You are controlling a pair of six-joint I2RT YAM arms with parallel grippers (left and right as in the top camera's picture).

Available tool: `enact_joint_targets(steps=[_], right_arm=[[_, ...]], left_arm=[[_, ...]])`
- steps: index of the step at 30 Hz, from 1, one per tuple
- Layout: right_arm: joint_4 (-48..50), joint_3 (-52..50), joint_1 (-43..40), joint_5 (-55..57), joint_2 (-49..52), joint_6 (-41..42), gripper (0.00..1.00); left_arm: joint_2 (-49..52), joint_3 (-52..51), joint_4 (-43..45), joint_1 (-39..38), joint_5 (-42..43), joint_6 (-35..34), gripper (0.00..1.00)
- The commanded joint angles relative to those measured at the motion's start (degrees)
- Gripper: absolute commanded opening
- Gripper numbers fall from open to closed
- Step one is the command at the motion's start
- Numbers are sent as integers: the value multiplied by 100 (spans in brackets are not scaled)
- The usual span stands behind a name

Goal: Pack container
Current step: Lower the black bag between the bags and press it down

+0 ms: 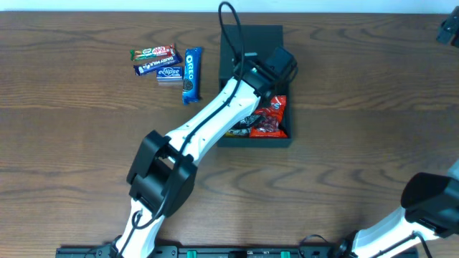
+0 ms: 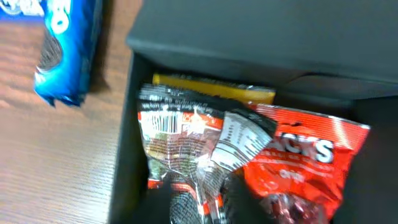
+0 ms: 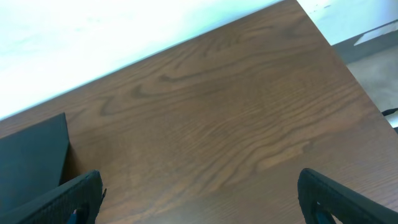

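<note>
The dark shallow container (image 1: 255, 142) sits mid-table, its flap lid (image 1: 252, 39) open at the back. It also shows in the left wrist view (image 2: 126, 155) and at the left edge of the right wrist view (image 3: 31, 155). Inside lie a red packet (image 2: 301, 162), a yellow packet (image 2: 211, 91) and a silver-and-red packet (image 2: 193, 134). My left gripper (image 2: 211, 205) is above the container (image 1: 259, 106), its fingers slightly open and empty. My right gripper (image 3: 199, 193) is wide open and empty above bare table.
Left of the container lie a blue Oreo pack (image 1: 191, 74) (image 2: 68, 50), an Eclipse gum pack (image 1: 169, 74) and two snack bars (image 1: 153, 52). The right wrist view shows the table's far edge and right corner (image 3: 298, 9). The right arm's base (image 1: 430, 204) is at the bottom right.
</note>
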Motion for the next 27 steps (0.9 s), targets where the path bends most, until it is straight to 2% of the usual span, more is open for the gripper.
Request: enact_joint_targets(steps=[1,16,22,27], right_arm=[[0,-37,-42,-44,50,74,99],[-7,-37,-42,-44,50,72,99],[-11,-37,-42,-42,50,72,99],[-9,-37,-42,-42,50,72,99]], left_arm=[[-170,74,-35,9,-177,424,6],[577,-332,177,20,380,426,6],[922,-332,2,20,527,431,6],[1060,-332,-227,20,531,693,6]])
